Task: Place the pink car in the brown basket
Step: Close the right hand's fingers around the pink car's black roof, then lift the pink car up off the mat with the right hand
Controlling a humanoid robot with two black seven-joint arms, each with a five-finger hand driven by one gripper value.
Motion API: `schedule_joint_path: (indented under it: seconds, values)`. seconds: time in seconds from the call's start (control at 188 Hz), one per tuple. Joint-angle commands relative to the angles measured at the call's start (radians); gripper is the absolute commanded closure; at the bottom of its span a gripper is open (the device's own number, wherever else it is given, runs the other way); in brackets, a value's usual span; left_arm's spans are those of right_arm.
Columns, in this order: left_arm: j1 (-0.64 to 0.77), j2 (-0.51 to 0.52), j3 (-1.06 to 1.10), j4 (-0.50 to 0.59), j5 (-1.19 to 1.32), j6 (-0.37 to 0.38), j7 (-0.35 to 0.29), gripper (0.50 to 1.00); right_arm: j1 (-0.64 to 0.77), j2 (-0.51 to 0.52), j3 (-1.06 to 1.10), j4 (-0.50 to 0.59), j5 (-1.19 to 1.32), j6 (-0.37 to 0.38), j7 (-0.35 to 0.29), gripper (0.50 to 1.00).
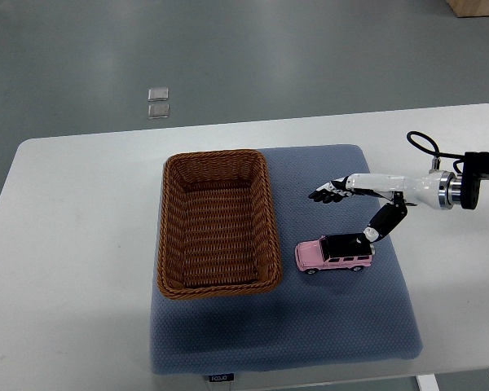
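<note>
Nearest the robot's own side, along the lower edge of the top view, the front hem of a blue-grey mat lies on a white table, with a small dark label at the middle of that hem, its print too small to read; a little farther in, on the right half of the mat, stands the pink car, upright on its wheels, black-roofed, its length running left to right; it sits on the mat just beside the right-hand wall of the brown basket but apart from it, outside the basket; the basket, a rectangular wicker one, rests on the left part of the mat with its long side running away from the robot, and its woven floor shows bare; above the car hangs the right hand, its arm coming in from the right edge with a black cable looped behind the wrist; the long fingers reach out leftward, spread and released, holding nothing, while the thumb points down to the rear of the car's roof, whether touching it I cannot tell; beyond the table, on the grey floor, lie two small clear squares, one just behind the other.
</note>
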Motion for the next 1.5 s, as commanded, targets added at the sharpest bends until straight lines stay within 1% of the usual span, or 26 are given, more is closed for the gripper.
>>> schedule_joint_path:
  seconds: [0.0,0.372,0.543,0.856,0.931,0.995,1.048,1.064,1.069,1.074,1.09,1.096,1.106,1.112,1.128,1.133,1.181,1.186,1.191,1.197,1.223,1.229,1.271,1.346,1.441,1.495]
  values:
    - [0.000,0.000,0.000,0.000,0.000,0.000,0.000,0.500,-0.027,0.002,0.001,0.000,-0.013,-0.016,0.003,0.591]
    - [0.000,0.000,0.000,0.000,0.000,0.000,0.000,0.500,-0.085,0.016,0.002,-0.014,-0.029,-0.039,0.003,0.593]
    - [0.000,0.000,0.002,0.000,0.000,0.000,0.000,0.500,-0.099,0.033,0.002,-0.024,-0.034,-0.072,0.003,0.595]
    - [0.000,0.000,0.000,0.000,0.000,0.000,0.000,0.500,-0.132,0.054,0.001,-0.049,-0.066,-0.094,0.031,0.615]
    - [0.000,0.000,0.002,0.000,0.000,0.000,0.000,0.500,-0.137,0.054,0.001,-0.053,-0.069,-0.100,0.032,0.644]
    - [0.000,0.000,0.002,0.000,0.000,0.000,0.000,0.500,-0.138,0.056,0.001,-0.057,-0.074,-0.105,0.034,0.685]
    - [0.000,0.000,0.002,0.000,0.000,0.000,0.000,0.500,-0.142,0.057,-0.001,-0.061,-0.086,-0.112,0.037,0.738]
    - [0.000,0.000,0.002,0.000,0.000,0.000,0.000,0.500,-0.143,0.060,-0.001,-0.063,-0.091,-0.117,0.043,0.766]
    - [0.000,0.000,0.002,0.000,0.000,0.000,0.000,0.500,-0.143,0.060,-0.001,-0.063,-0.091,-0.117,0.043,0.767]
    - [0.000,0.000,0.002,0.000,0.000,0.000,0.000,0.500,-0.143,0.062,-0.001,-0.063,-0.094,-0.120,0.044,0.785]
    - [0.000,0.000,0.002,0.000,0.000,0.000,0.000,0.500,-0.145,0.063,-0.001,-0.064,-0.095,-0.125,0.047,0.799]
    - [0.000,0.000,0.002,0.000,0.000,0.000,0.000,0.500,-0.146,0.067,-0.001,-0.067,-0.098,-0.128,0.050,0.815]
    - [0.000,0.000,0.002,0.000,0.000,0.000,0.000,0.500,-0.146,0.067,-0.001,-0.067,-0.099,-0.128,0.051,0.816]
    - [0.000,0.000,0.002,0.000,0.000,0.000,0.000,0.500,-0.146,0.070,-0.002,-0.069,-0.102,-0.131,0.052,0.832]
    - [0.000,0.000,0.002,0.000,0.000,0.000,0.000,0.500,-0.148,0.071,-0.002,-0.070,-0.105,-0.134,0.054,0.844]
    - [0.000,0.000,0.002,0.000,0.000,0.000,0.000,0.500,-0.148,0.073,-0.004,-0.073,-0.108,-0.137,0.057,0.856]
    - [0.000,0.000,0.002,0.000,0.000,0.000,0.000,0.500,-0.151,0.080,-0.007,-0.080,-0.122,-0.149,0.061,0.895]
    - [0.000,0.000,0.002,0.000,0.000,0.000,0.000,0.500,-0.151,0.080,-0.009,-0.081,-0.125,-0.151,0.063,0.907]
    - [0.000,0.000,0.002,0.000,0.000,0.000,0.000,0.500,-0.151,0.080,-0.009,-0.081,-0.125,-0.151,0.063,0.908]
    - [0.000,0.000,0.002,0.000,0.000,0.000,0.000,0.500,-0.152,0.080,-0.010,-0.083,-0.128,-0.154,0.063,0.922]
    - [0.000,0.000,0.002,0.000,0.000,0.000,0.000,0.500,-0.152,0.082,-0.010,-0.084,-0.132,-0.158,0.064,0.946]
    - [0.000,0.000,0.000,0.000,0.000,0.000,0.000,0.500,-0.154,0.082,-0.010,-0.086,-0.134,-0.160,0.066,0.959]
    - [0.000,0.000,0.000,0.000,0.000,0.000,0.000,0.500,-0.154,0.083,-0.012,-0.087,-0.140,-0.166,0.073,0.995]
    - [0.000,0.000,0.000,0.000,0.000,0.000,0.000,0.500,-0.149,0.079,-0.009,-0.087,-0.143,-0.171,0.087,1.000]
    - [0.000,0.000,0.000,0.002,0.000,0.000,0.000,0.500,-0.134,0.062,-0.001,-0.086,-0.132,-0.166,0.089,1.000]
    - [0.000,0.000,0.000,0.002,0.000,0.000,0.000,0.500,-0.120,0.028,0.007,-0.081,-0.123,-0.155,0.090,1.000]
